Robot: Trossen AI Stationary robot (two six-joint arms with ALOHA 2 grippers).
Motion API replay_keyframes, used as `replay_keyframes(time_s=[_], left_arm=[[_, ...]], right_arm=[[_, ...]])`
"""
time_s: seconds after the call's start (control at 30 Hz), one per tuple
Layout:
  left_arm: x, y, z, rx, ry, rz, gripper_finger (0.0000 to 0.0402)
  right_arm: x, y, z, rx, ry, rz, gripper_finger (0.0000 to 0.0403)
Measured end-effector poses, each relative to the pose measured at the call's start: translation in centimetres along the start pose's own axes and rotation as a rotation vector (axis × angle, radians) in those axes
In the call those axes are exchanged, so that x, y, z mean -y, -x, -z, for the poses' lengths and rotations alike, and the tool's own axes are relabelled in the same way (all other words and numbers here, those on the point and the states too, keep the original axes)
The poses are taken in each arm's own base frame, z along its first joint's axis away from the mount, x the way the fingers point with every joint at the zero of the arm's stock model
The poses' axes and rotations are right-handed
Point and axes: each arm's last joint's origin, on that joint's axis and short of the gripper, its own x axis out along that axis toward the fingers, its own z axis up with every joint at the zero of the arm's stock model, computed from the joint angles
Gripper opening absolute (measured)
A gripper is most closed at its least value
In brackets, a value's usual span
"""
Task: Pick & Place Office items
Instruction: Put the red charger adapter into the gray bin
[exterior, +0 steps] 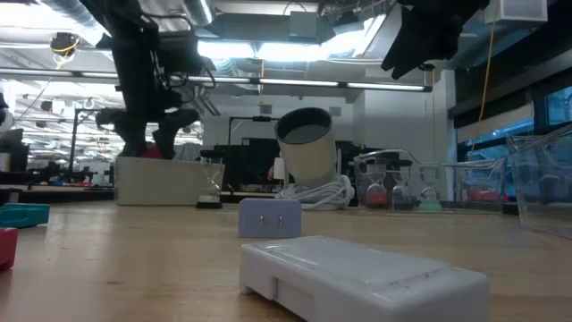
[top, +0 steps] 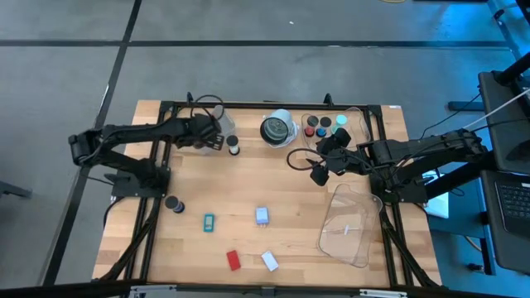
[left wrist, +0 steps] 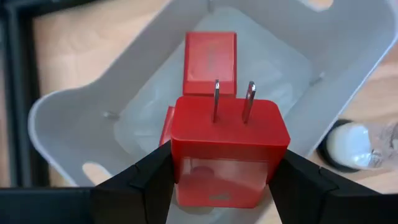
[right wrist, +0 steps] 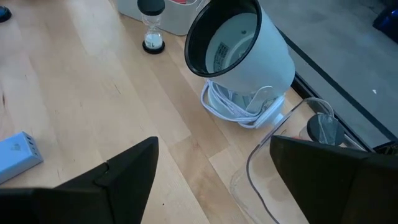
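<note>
My left gripper (top: 217, 137) hangs over a pale tray (top: 201, 146) at the table's far left and is shut on a red plug block (left wrist: 227, 134) whose two metal prongs face the wrist camera. More red blocks (left wrist: 210, 62) lie in that tray below it. My right gripper (top: 325, 159) is open and holds nothing, hovering right of the white-and-black round object (top: 277, 130). On the near half of the table lie a dark cap (top: 174, 204), a teal block (top: 209, 222), a pale-blue block (top: 262, 216), a red block (top: 233, 260) and a white block (top: 269, 261). My left gripper pinches the red plug block between its two fingers, one finger (left wrist: 146, 180) on each opposite side face (left wrist: 180, 168). The fingers come from above, pointing down. The block is lifted clear over the tray, pronged face turned up toward the wrist.
A clear tray (top: 325, 126) at the far right holds several coloured caps. A second clear tray (top: 348, 223) sits at the near right. A small hourglass (top: 233, 147) stands beside the left tray. A coiled white cable (right wrist: 239, 106) lies under the round object.
</note>
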Motion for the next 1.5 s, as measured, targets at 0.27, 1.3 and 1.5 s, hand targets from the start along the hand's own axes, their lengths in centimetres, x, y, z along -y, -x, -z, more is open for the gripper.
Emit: replay_keyframes(time_s=[0.27, 1.3, 1.5], left_arm=[[-1.0, -0.9, -0.1, -0.047, 0.012, -0.005, 0.0213], [-1.4, -1.1, -0.5, -0.038, 0.034, -0.028, 0.0235], [-1.5, -1.2, -0.6, -0.119, 0.063, 0.046, 0.0235]], right_arm=[[0.0, 0.0, 0.0, 0.0, 0.003, 0.0, 0.0311], [0.0, 0.0, 0.0, -0.005, 0.004, -0.01, 0.0311], [0.0, 0.0, 0.0, -0.005, 0.003, -0.01, 0.0311]])
